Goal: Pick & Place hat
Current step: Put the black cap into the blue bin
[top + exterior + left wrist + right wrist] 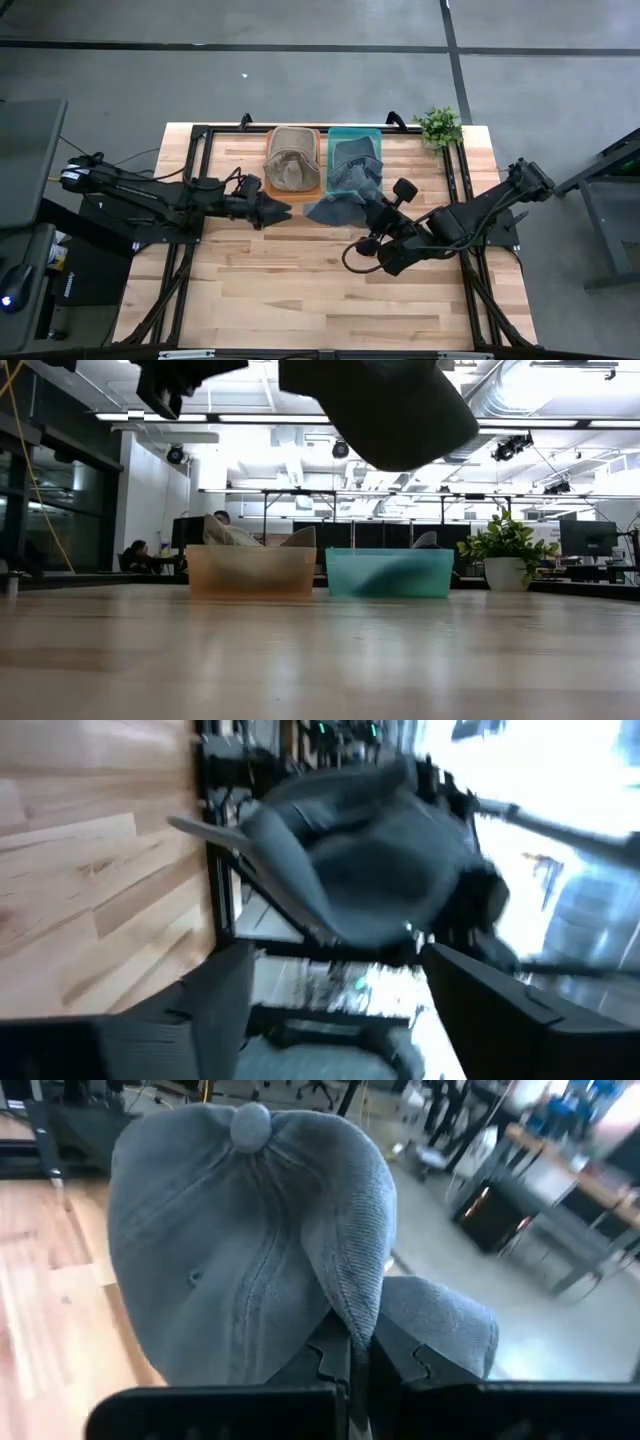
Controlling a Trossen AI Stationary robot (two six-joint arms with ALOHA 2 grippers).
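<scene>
- We see the right gripper point(352, 1370), raised above the table point(300, 300), pinching a grey hat point(240, 1240).
- The left gripper point(275, 210) hangs beside it, fingers apart, empty.

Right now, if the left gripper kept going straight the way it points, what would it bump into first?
Probably the grey hat hanging from the right gripper. The left gripper points across the table toward it, jaws open. Their heights are hard to compare, so it might pass underneath.

Three hats point(340, 205), two bins point(355, 135), one plant point(438, 125)
</scene>
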